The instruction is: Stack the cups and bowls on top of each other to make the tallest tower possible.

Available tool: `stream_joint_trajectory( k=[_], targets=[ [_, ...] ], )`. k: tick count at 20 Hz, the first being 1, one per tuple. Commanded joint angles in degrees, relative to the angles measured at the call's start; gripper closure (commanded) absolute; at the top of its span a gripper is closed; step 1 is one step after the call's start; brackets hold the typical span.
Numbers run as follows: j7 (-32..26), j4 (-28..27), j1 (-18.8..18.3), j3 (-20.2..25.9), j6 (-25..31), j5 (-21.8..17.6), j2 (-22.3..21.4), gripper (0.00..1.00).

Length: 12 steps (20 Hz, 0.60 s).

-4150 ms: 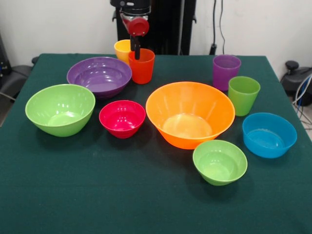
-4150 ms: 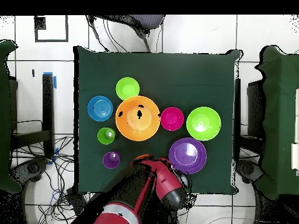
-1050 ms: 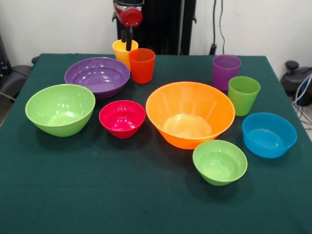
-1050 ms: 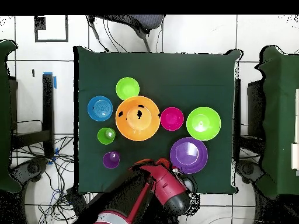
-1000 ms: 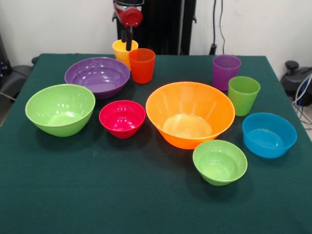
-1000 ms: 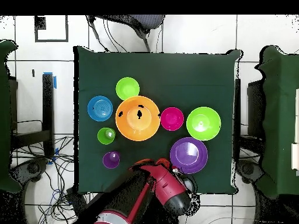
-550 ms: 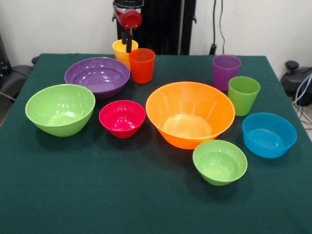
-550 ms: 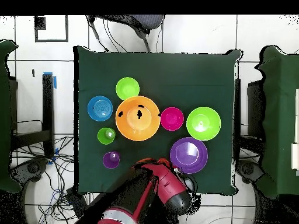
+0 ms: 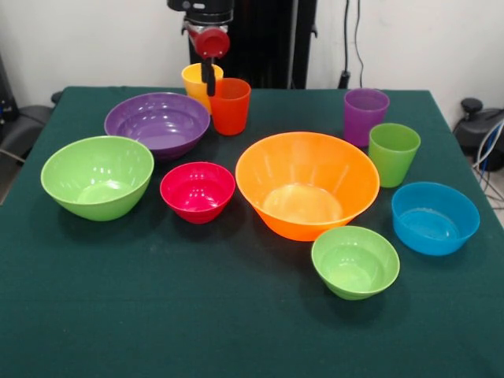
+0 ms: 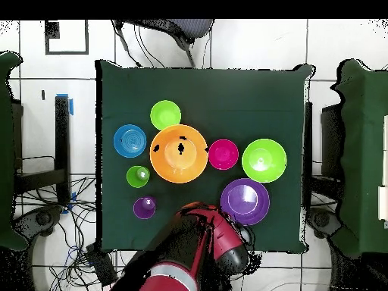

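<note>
Six bowls sit apart on the green cloth: orange bowl (image 9: 307, 185) (image 10: 179, 153), purple bowl (image 9: 160, 122) (image 10: 244, 201), big green bowl (image 9: 97, 176) (image 10: 264, 160), magenta bowl (image 9: 197, 190) (image 10: 223, 154), small green bowl (image 9: 355, 261) (image 10: 165, 114), blue bowl (image 9: 435, 216) (image 10: 129, 141). A yellow cup (image 9: 194, 80) and an orange-red cup (image 9: 230, 106) stand side by side at the back. My gripper (image 9: 210, 88) hangs just over the gap between their rims. In the overhead view the arm (image 10: 201, 242) hides both of these cups.
A purple cup (image 9: 365, 114) (image 10: 144, 207) and a green cup (image 9: 394, 152) (image 10: 137, 176) stand upright at the right of the front view. Cables and chair bases lie around the table (image 9: 236, 331).
The gripper went from the orange-red cup toward the yellow cup, and has now moved slightly between the two. The purple bowl sits slightly further left than 4 s ago.
</note>
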Motion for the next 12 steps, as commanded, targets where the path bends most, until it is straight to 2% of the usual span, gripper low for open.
stream_joint_trajectory(
  k=[1, 12],
  targets=[
    [-7.4, 0.4, -1.0, 9.9, 4.3, 2.1, -0.1, 0.0],
    [-7.7, 0.9, -1.3, 9.9, 3.9, 1.4, -0.7, 0.0]
  ],
)
